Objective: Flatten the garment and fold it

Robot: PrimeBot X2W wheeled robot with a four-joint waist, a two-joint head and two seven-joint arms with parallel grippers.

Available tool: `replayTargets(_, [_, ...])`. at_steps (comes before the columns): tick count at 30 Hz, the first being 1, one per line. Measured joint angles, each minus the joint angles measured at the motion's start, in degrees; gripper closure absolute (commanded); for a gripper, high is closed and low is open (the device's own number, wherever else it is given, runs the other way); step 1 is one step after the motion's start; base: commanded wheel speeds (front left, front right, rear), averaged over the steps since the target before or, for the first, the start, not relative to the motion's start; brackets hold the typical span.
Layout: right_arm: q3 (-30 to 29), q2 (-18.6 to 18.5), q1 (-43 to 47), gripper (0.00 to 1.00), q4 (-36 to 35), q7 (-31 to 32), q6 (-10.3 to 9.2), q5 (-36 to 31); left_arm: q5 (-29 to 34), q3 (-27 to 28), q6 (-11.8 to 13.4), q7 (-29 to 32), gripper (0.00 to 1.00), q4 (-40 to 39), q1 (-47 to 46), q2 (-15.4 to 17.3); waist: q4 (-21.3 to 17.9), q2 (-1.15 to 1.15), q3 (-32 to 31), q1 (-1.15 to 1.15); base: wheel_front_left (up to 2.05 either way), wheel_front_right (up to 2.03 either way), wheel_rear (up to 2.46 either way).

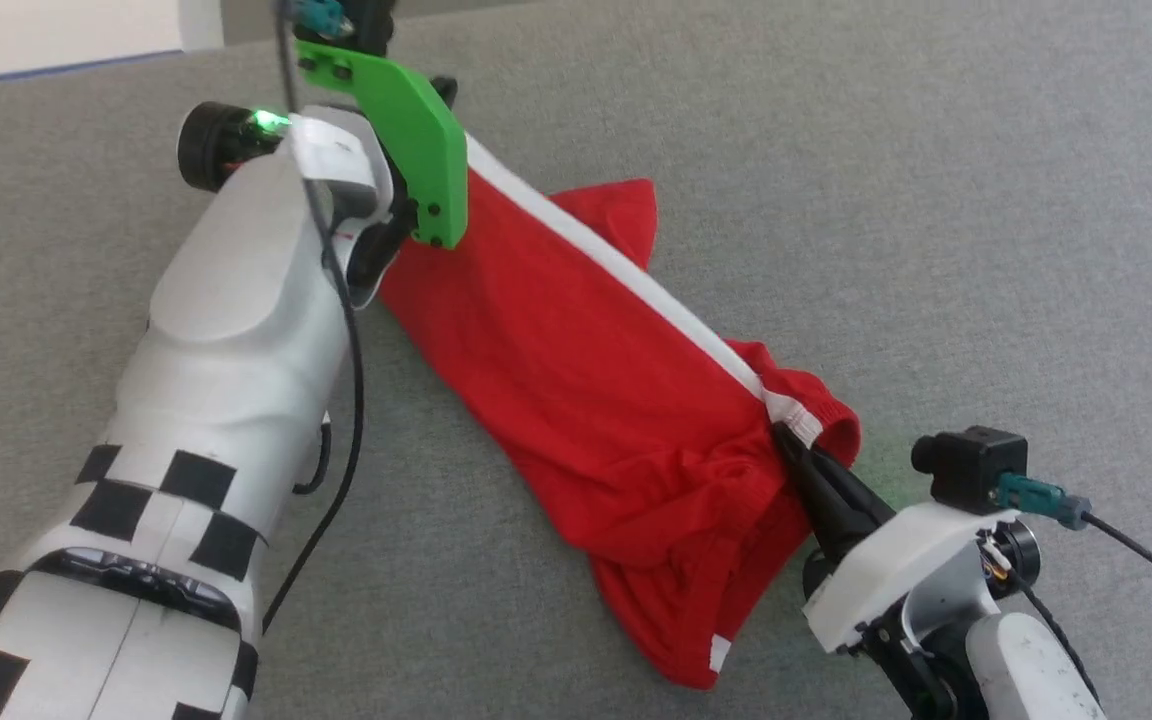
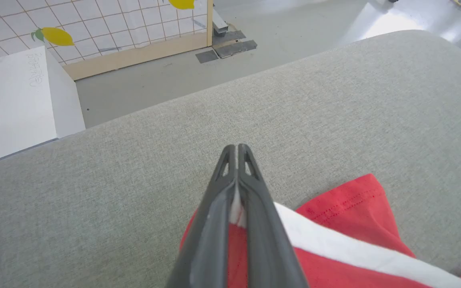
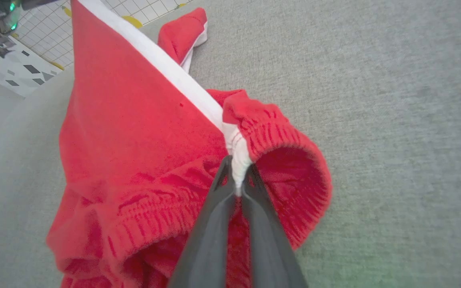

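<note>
step: flattening, fold not yet begun
garment [image 1: 576, 400]: red shorts on the grey surface [image 1: 936, 200], stretched in a diagonal line between the 2 grippers, one side raised along the white stripe [image 1: 626, 270]
left gripper [image 2: 236, 150]: jaws pressed together, pinching the white stripe at the leg-hem end; a sliver of white cloth shows between the fingers
right gripper [image 3: 236, 176]: jaws pinching the white patch at the waistband [image 3: 278, 132]; the elastic curls open just beside the tips
cloth state: stripe edge taut, the rest hangs and bunches under it, heaviest near the right gripper; the second leg [image 1: 626, 215] is folded out behind the stripe
next move, judged: hold both pinches, draw the 2 ends apart and lower them together so the slack spreads flat; the bunched waistband probably needs a separate tug
risk, judged: thin pinch on the stripe may slip if pulled hard
edges: far edge of the grey surface runs just beyond the left gripper in the left wrist view, with floor [image 2: 254, 24] and a white box [image 2: 10, 104] past it
open room: bare grey surface wide on the robot's right and ahead of the right gripper; less room on the left side near the edge
</note>
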Motion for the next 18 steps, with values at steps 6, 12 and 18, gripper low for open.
replayTargets(6, [-3.4,0.0,-0.8,1.0,-4.4,5.7,-0.01,7.2,-7.2,4.3,-0.5,-3.1,1.0,-5.6,0.1,-0.1,1.9,0.0,-4.6,0.0,0.0,0.0,0.0])
replayTargets(12, [-7.8,0.0,-12.6,1.0,-11.0,19.5,-0.01,14.8,-11.3,7.3,-0.5,-1.8,1.0,-11.5,0.0,1.2,3.7,0.0,-9.0,0.0,0.0,0.0,0.0])
replayTargets(18, [-15.6,-0.1,-28.1,1.0,-9.8,31.3,-0.01,20.8,-11.0,8.9,2.4,0.8,1.0,-15.7,-2.5,5.4,6.1,0.0,-12.2,-0.01,0.0,0.0,0.0])
